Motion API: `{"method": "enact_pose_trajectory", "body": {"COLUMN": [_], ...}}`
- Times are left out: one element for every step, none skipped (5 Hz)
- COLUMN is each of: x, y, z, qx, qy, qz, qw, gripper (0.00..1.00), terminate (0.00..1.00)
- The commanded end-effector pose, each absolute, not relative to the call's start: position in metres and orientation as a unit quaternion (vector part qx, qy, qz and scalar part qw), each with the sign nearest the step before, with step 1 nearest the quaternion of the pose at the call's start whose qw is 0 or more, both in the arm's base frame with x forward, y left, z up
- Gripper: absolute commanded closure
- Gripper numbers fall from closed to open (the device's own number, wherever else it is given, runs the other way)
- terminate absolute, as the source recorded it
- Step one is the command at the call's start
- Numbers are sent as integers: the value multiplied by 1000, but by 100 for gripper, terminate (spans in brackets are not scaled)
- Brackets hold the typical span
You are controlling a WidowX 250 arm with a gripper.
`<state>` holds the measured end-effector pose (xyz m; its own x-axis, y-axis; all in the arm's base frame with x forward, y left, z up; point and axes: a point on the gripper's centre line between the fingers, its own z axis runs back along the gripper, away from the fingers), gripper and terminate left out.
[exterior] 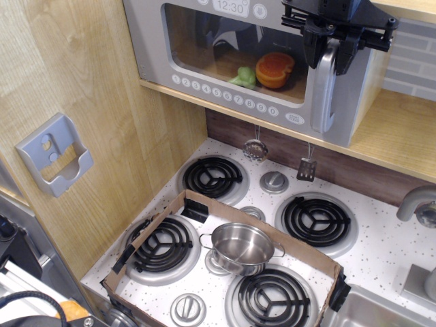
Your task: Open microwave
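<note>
The grey microwave (225, 85) sits on a wooden shelf at the top of the view, its clear window door shut. Inside are an orange toy food (274, 69) and a green one (243, 77). The silver vertical handle (325, 102) is at the door's right side. My black gripper (330, 58) comes down from above onto the top of the handle. One finger is on each side and the jaws are narrowed against it.
Below is a toy stove with black coil burners. A steel pot (242, 246) stands inside a low cardboard frame (163, 216). A ladle (255, 148) and a spatula (306, 167) hang under the shelf. A faucet (415, 201) is at right and a grey wall holder (54, 155) at left.
</note>
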<state>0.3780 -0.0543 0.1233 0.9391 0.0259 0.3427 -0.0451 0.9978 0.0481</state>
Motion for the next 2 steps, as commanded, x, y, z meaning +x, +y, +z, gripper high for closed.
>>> {"method": "enact_pose_trajectory", "body": {"x": [358, 344], "y": [-45, -38], "z": [135, 134], "qx": [19, 29], "qy": [-169, -150], "qz": [50, 61], "qw": [984, 986], "gripper": [100, 100], "terminate": [0, 0]}}
